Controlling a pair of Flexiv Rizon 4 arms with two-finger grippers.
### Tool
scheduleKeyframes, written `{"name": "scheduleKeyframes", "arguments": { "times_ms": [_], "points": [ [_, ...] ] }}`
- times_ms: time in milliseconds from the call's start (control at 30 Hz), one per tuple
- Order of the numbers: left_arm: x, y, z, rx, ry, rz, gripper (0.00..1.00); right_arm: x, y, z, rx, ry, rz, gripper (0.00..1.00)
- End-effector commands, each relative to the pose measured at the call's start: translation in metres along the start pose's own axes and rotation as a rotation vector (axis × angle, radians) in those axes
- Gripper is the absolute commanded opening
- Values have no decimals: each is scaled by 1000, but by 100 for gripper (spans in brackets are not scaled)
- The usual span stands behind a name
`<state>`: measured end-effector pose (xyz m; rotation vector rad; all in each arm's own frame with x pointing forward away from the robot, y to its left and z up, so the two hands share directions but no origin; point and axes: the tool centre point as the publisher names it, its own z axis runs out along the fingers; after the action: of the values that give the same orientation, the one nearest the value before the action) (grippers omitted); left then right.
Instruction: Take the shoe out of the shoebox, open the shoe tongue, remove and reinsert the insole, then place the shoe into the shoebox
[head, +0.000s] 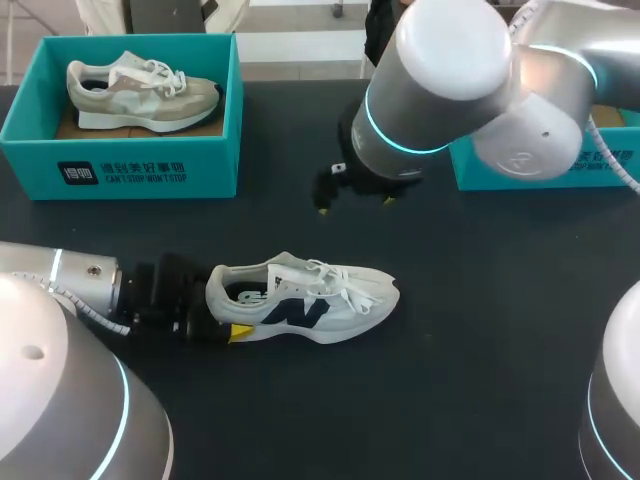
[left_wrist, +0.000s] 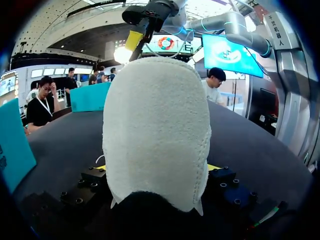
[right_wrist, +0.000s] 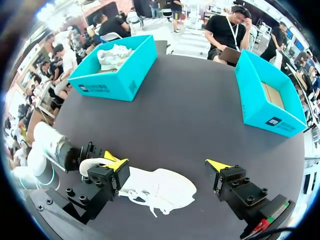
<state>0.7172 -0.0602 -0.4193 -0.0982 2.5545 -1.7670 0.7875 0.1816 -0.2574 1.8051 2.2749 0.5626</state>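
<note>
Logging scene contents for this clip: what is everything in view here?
white shoe: one, white with dark logo, mid-table.
beige shoe: one, beige-grey, inside left shoebox.
left shoebox: one, teal, far left.
right shoebox: one, teal, far right, no shoe seen inside.
table: one, black.
left arm: one, silver, jaws shut on white shoe's heel.
right arm: one, silver, jaws open above table, beyond white shoe.

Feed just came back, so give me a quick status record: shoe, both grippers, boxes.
white sneaker: on its sole on the table, outside both boxes
left gripper: shut on the sneaker's heel
right gripper: open, above the table beyond the sneaker, holding nothing
left shoebox: holds a beige sneaker
right shoebox: no shoe visible inside
</note>
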Motion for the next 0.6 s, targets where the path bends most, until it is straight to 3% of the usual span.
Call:
{"name": "scheduleKeyframes", "arguments": {
  "times_ms": [33, 467, 600],
  "points": [
    [0, 3, 3, 1, -1, 0, 0, 11, -5, 11, 72, -70, 147, 100],
    [0, 3, 3, 1, -1, 0, 0, 78, -34, 0, 123, -188, 254, 100],
    [0, 3, 3, 1, -1, 0, 0, 107, -53, -8, 174, -193, 277, 100]
  ]
}}
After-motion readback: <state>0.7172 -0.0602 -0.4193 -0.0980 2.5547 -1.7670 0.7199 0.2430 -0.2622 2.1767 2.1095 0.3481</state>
